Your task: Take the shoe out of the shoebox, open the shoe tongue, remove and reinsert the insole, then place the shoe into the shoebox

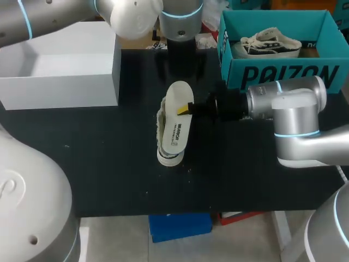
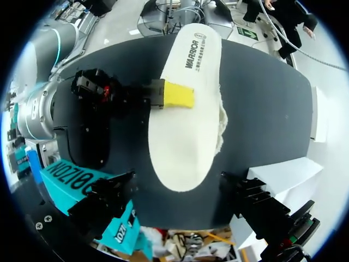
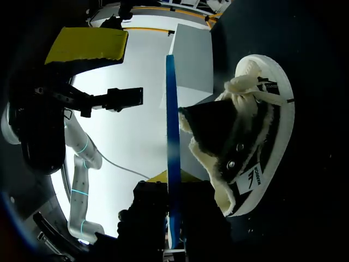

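- Head view: right fingers (image 1: 184, 109) clamped on insole (image 1: 177, 123), over shoe (image 1: 168, 158) mid-tabletop (image 1: 109, 164).
- Left fingers (image 2: 112, 199) apart, above insole.
- White box (image 1: 60, 82) and shoebox (image 1: 283, 73) flank far tabletop edge.

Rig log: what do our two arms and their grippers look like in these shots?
The left arm and right arm are rounded silver-grey shells with thin light-blue rings at the joints. The right gripper has a black body with a small red part and a bright yellow fingertip. The left gripper shows black, blocky fingers; a yellow tip is visible. A loose cable shows on the left gripper.
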Available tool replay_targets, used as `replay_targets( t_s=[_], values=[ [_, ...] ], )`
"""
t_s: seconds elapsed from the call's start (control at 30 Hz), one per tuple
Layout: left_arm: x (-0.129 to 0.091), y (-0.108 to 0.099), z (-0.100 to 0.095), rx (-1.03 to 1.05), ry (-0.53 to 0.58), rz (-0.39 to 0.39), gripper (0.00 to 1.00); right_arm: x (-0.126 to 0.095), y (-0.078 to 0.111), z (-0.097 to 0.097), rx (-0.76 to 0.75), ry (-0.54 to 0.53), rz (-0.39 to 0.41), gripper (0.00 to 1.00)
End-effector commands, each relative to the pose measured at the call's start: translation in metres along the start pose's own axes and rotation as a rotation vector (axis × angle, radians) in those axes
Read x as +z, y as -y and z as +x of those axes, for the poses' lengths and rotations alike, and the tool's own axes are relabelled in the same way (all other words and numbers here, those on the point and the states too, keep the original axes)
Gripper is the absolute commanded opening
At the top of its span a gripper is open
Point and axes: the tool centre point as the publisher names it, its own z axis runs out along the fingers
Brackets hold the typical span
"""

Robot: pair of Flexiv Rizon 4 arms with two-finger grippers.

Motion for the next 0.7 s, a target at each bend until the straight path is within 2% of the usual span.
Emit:
replay_targets(
  t_s=[0.03, 0.7],
  values=[
    [-0.007, 0.022, 0.007, -0.002, -0.001, -0.027, 1.00, 0.001, 0.001, 0.000, 0.000, 0.002, -0.004, 0.00],
    [-0.028, 0.118, 0.022, 0.045, 0.018, -0.011, 1.00, 0.001, 0.001, 0.000, 0.000, 0.002, -0.004, 0.00]
  ],
)
